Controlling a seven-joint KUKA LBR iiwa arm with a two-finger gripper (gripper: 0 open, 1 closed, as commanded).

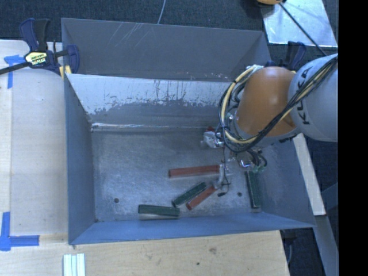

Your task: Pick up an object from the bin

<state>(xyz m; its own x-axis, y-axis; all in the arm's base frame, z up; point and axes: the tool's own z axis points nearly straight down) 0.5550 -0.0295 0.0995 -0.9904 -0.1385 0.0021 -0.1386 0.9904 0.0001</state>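
Note:
My gripper [223, 183] hangs low in the right half of the bin, beneath the orange wrist cover. Its tip is at the right end of a brown-red flat bar [194, 171] that lies crosswise on the floor. Just below and left of the tip lie two slanted bars side by side: a dark green one [189, 194] and a shorter reddish one [200, 198], whose upper end reaches the tip. Whether the tip touches any of these bars is not clear. Nothing shows as lifted off the floor.
Another dark green bar [158, 211] lies flat near the front wall, left of the group. A further green bar [253, 190] lies lengthwise against the right wall, beside the gripper. The arm and its cables cover the bin's right back corner.

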